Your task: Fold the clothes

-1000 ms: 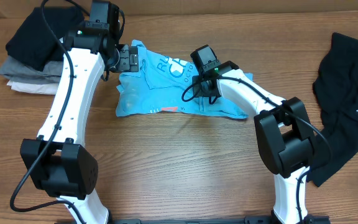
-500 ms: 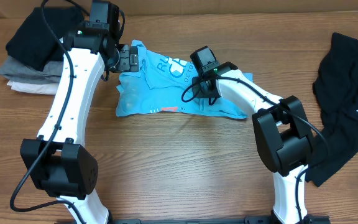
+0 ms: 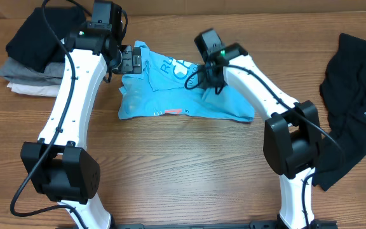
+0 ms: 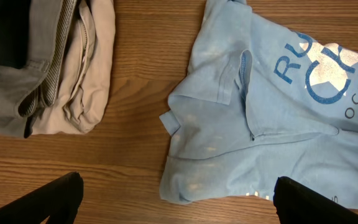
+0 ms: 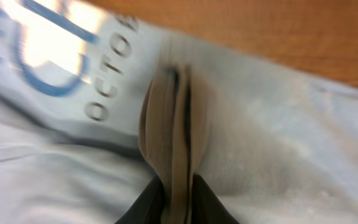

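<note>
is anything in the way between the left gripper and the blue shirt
Nothing visible does. The left gripper hangs open right above the light blue T-shirt, with no object between them. The folded pile lies off to one side, apart from the shirt.

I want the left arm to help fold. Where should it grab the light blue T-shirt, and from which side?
Take the light blue T-shirt by its near left corner, probably from above on the bare table side, with the open left end effector. A free edge lies there, away from the fold the right end effector pinches.
</note>
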Controlling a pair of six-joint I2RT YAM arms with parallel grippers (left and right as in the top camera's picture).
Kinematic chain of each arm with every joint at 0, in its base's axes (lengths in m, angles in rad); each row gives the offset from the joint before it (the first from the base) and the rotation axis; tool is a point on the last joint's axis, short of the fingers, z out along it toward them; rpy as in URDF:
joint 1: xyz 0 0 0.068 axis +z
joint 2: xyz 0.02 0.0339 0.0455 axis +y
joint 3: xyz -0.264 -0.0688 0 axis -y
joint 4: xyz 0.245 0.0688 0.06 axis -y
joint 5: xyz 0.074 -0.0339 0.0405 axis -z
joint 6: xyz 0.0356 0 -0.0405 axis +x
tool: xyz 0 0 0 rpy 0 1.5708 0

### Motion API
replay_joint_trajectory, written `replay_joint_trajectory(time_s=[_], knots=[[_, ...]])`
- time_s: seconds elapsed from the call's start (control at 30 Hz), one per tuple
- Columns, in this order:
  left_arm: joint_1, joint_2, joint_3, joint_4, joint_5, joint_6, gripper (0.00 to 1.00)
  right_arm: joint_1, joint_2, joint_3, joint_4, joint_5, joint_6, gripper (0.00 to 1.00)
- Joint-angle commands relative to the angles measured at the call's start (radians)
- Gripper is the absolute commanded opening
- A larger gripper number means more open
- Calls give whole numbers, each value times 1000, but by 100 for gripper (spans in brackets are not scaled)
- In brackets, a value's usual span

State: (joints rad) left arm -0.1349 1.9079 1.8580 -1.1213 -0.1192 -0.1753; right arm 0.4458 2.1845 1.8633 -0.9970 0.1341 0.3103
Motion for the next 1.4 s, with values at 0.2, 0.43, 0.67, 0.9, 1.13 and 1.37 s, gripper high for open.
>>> replay_joint_trajectory(time_s=[0.2, 0.43, 0.67, 0.9, 1.13, 1.37], knots=[[11, -11, 16, 3, 8, 23, 100, 2, 5, 94, 4, -154, -4, 16], [11, -11, 16, 0, 8, 23, 100, 47, 11, 94, 35, -167, 1, 16], [11, -11, 16, -5, 8, 23, 100, 98, 58, 94, 70, -175, 35, 16], [11, -11, 16, -5, 8, 23, 100, 121, 71, 95, 72, -208, 37, 31], [11, -11, 16, -5, 8, 23, 100, 101, 62, 200, -142, -196, 34, 100], [11, -11, 16, -5, 8, 23, 100, 82, 48, 225, -277, -188, 60, 96]])
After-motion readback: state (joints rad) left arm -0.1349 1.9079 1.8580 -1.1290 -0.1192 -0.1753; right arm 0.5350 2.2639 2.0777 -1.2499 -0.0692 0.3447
